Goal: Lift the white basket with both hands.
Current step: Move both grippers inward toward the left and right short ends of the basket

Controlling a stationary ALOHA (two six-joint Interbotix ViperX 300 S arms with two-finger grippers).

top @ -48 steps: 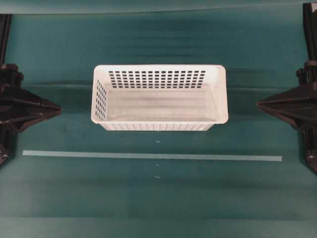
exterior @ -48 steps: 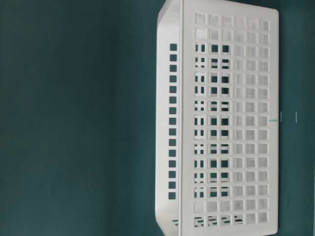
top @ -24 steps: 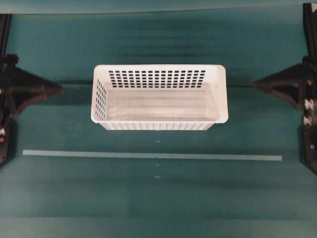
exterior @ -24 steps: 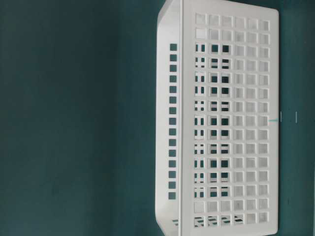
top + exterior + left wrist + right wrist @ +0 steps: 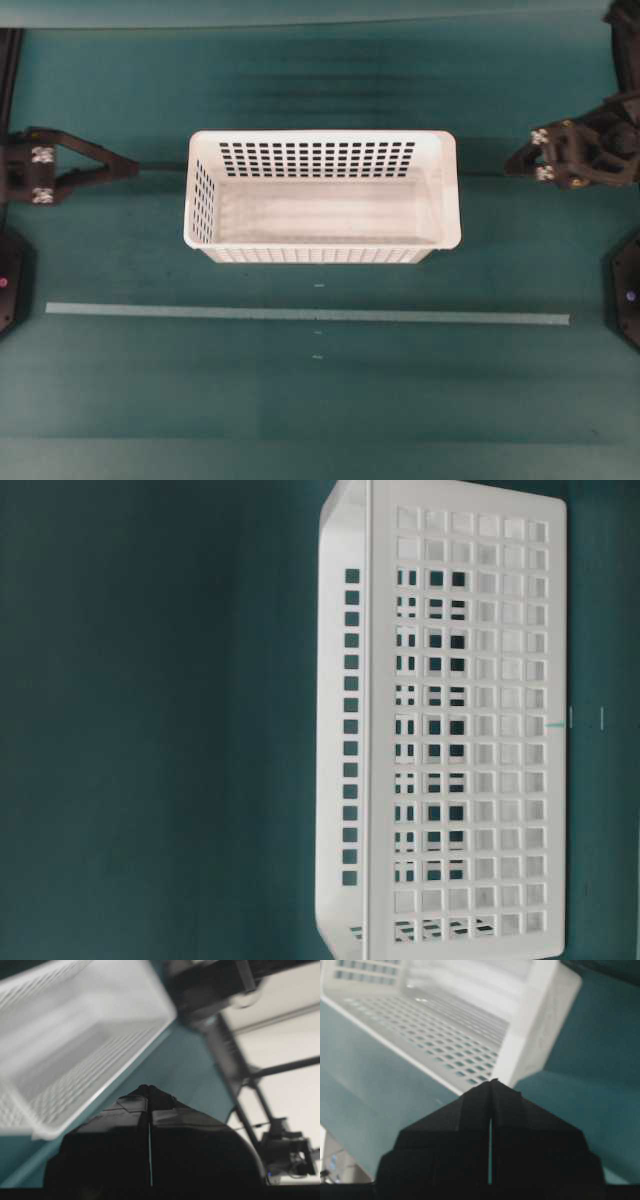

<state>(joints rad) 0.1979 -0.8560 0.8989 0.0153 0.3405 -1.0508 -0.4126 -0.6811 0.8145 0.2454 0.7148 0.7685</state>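
Left hand (image 5: 128, 168): we see it at the left edge of the overhead view, its tip aimed at the basket's left end and well short of it. Our left wrist view (image 5: 149, 1091) shows the two fingers pressed together along a thin seam, clenched on nothing.

Basket (image 5: 322, 140): we find it sitting upright on the tabletop (image 5: 320, 400), in the middle between the two hands and touched by neither. Its long side runs left to right, the slotted walls show at the back and left end, and the inside holds nothing we can see. In the table-level view (image 5: 470, 730), which appears turned on its side, the slotted long wall fills the right half.

Tape line (image 5: 300, 314): we note a pale strip across the tabletop, on the near side of the basket and apart from it.

Right hand (image 5: 512, 164): we see it at the right edge, level with the basket's right end and apart from it. Our right wrist view (image 5: 491, 1085) shows it clenched too, empty, with a basket corner just past the tip.
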